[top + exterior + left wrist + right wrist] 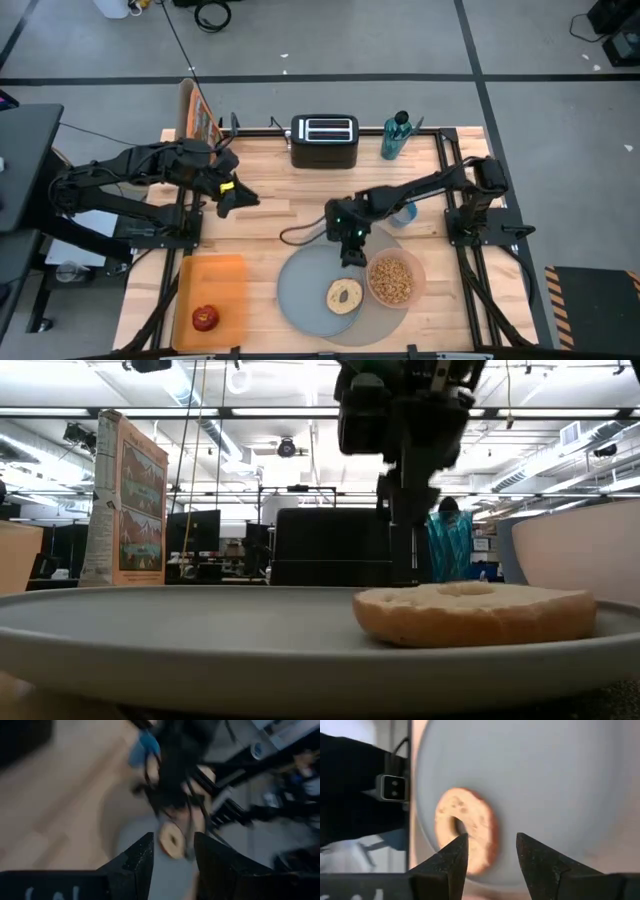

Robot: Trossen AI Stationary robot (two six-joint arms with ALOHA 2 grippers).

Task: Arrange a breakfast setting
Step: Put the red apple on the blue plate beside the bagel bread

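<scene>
Tan bagel [345, 296]: flat on grey-blue plate [305, 285], toward its 4 o'clock edge. Translucent pink bowl [394, 280], filled with cereal: at the plate's 3 o'clock, on round grey mat [385, 322]. Red apple [205, 318]: desk's 8 o'clock.

The surface [270, 215] is pale wood in strips. The plate [200, 630] looks smooth and matt. The bagel [475, 612] has a rough, bready crust. The toaster [324, 140] is mostly dull black.
</scene>
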